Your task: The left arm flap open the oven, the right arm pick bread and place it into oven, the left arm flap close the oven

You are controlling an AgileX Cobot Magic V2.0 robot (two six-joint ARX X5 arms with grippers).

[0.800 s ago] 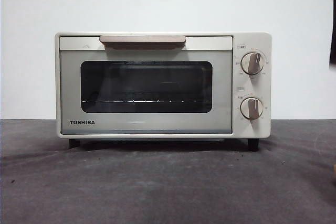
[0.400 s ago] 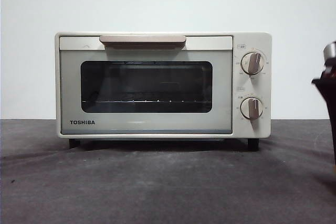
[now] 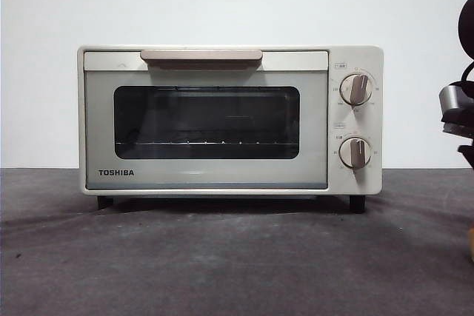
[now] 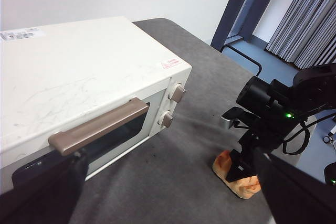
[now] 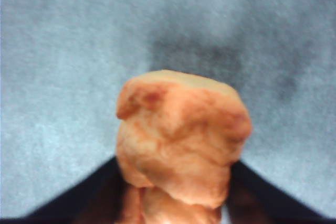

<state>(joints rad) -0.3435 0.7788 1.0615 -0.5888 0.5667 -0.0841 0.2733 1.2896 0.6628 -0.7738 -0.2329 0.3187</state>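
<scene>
Front view shows the right gripper [image 4: 242, 167] newly dropped at far right, jaws straddling the bread [image 5: 178, 145], while the oven [image 3: 229, 120] remains shut.

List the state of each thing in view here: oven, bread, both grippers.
Oven: door shut, upright on the table.
Bread: on the table beside the oven, between the right gripper's jaws.
Right gripper: lowered around the bread.
Left gripper: open, near the oven handle, holding nothing.
</scene>
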